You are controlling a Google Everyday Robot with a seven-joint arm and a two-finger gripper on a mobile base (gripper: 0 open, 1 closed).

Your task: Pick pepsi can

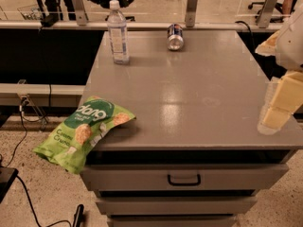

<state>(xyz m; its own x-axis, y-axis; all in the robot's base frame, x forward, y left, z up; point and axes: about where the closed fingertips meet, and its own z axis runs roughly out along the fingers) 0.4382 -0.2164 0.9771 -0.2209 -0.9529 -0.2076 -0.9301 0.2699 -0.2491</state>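
Observation:
The pepsi can [174, 37] lies on its side near the far edge of the grey cabinet top [189, 93], its silver end facing me. My gripper [280, 103] hangs at the right edge of the view, above the cabinet's front right corner. It is far from the can, to the can's right and nearer to me. Nothing shows in the gripper.
A clear water bottle [118, 32] with a white cap stands at the far left of the top. A green snack bag [84, 131] hangs over the front left corner. Drawers [183, 178] are below the top. A glass rail with metal posts [191, 6] runs behind.

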